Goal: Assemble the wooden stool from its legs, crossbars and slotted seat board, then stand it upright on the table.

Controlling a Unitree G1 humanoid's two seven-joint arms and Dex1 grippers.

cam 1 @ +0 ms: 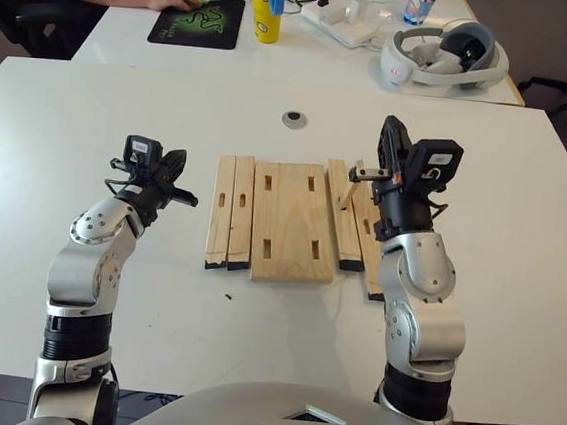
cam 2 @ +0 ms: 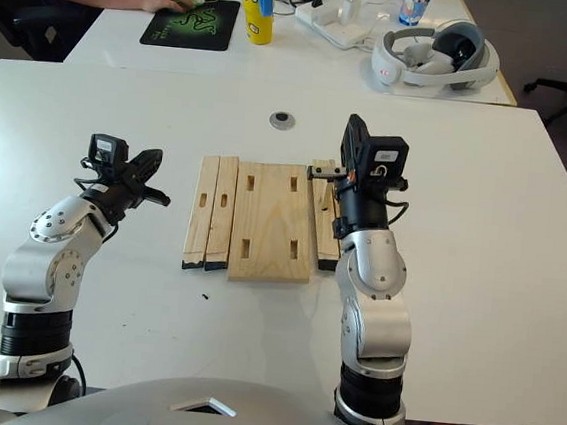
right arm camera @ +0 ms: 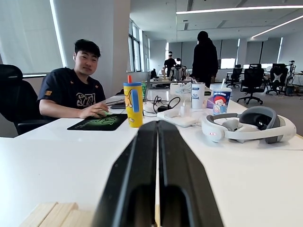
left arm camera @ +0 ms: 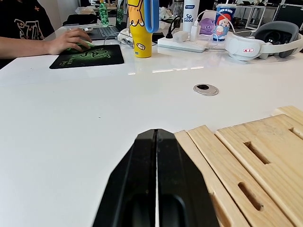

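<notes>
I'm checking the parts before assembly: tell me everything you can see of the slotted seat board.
The slotted seat board is a pale, bare-looking wooden rectangle, the widest piece there. It has four small rectangular slots, two towards its far edge and two towards its near edge. It lies flat on the white table, with narrower slotted wooden pieces close against its left side and more on its right. No leg or crossbar is fitted into it.

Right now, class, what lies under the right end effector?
Wooden slats lying flat beside the seat board. The end effector and its arm cover their right parts, so their count cannot be told.
</notes>
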